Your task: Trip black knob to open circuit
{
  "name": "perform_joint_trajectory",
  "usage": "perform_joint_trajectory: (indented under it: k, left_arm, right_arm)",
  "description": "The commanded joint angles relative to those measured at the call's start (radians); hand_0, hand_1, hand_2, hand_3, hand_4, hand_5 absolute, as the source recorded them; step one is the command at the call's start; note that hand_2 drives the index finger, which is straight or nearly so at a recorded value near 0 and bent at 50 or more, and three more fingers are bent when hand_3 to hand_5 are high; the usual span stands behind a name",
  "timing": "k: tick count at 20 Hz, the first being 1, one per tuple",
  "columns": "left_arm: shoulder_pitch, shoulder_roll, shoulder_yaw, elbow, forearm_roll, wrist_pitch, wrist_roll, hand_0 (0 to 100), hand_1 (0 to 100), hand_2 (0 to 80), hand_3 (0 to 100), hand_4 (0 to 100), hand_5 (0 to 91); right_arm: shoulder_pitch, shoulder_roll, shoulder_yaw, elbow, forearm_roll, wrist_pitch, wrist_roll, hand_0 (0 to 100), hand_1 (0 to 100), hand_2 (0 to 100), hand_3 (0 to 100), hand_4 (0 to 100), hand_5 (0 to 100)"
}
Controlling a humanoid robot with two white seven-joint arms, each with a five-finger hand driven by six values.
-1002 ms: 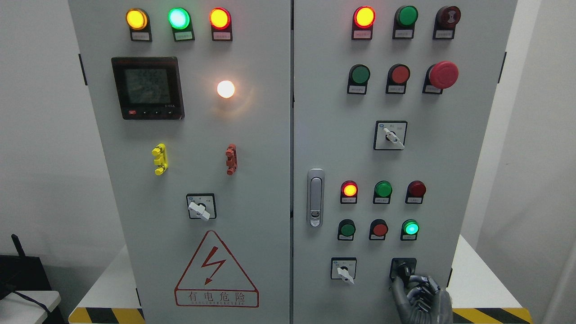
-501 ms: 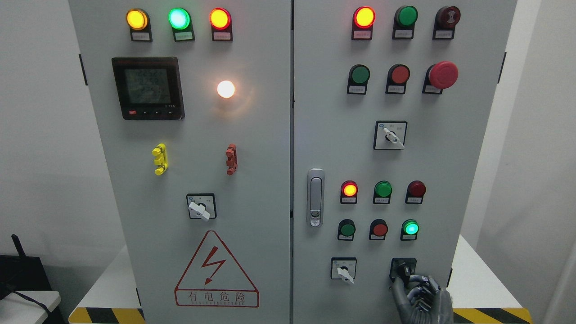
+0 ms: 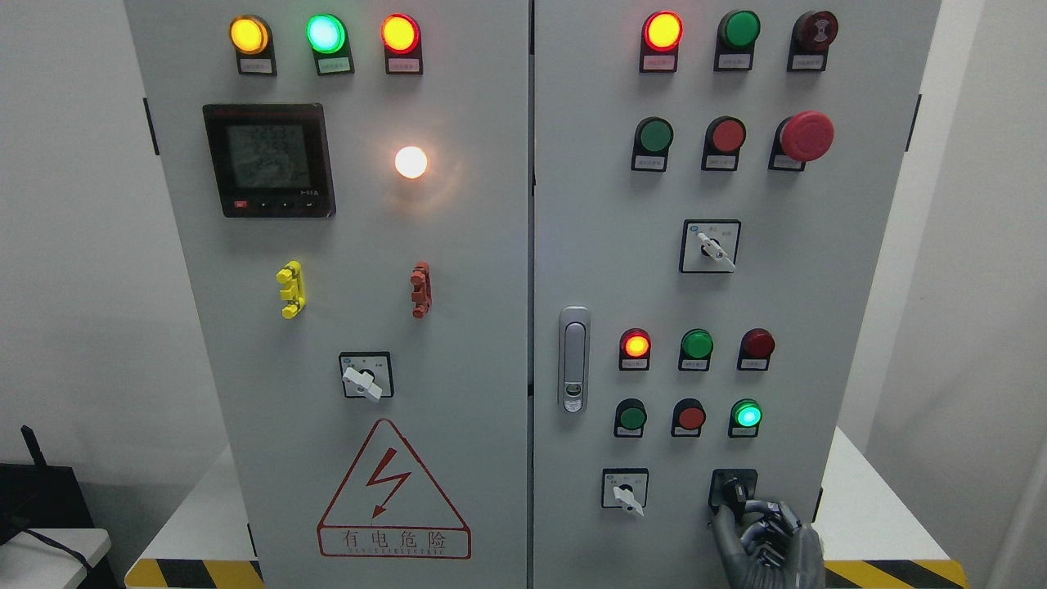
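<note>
The black knob (image 3: 734, 488) sits in a black square plate at the lower right of the grey cabinet's right door (image 3: 622, 278). My right hand (image 3: 739, 514) comes up from the bottom edge just below it. The thumb (image 3: 721, 523) lies at the knob's left and the curled fingers (image 3: 770, 519) at its right, closing on the knob's lower end. The hand hides the knob's bottom part. My left hand is out of the picture.
A white selector switch (image 3: 626, 493) is left of the black knob, and a lit green lamp (image 3: 746, 415) is above it. The door handle (image 3: 573, 360) stands near the seam. Higher up are a red mushroom button (image 3: 806, 136) and another selector (image 3: 710, 245).
</note>
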Motion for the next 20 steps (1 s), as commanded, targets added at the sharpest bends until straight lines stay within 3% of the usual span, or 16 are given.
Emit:
perform_joint_trajectory:
  k: [1,4,20]
  left_arm:
    - [-0.008,-0.001,0.000,0.000,-0.034,0.001,0.000,12,39,0.0,0,0,0.0]
    - [-0.008,0.000,0.000,0.000,-0.032,0.001,0.000,12,39,0.0,0,0,0.0]
    - [-0.008,0.000,0.000,0.000,-0.032,0.001,0.000,12,39,0.0,0,0,0.0]
  right_arm:
    - [0.002,0.000,0.032,-0.001,0.002,0.001,0.003,54,85,51,86,90,99]
    - [0.003,0.000,0.032,-0.003,0.002,-0.001,0.020,54,86,51,85,89,99]
    - [0.003,-0.002,0.026,-0.008,0.002,-0.001,0.020,55,87,51,85,89,99]
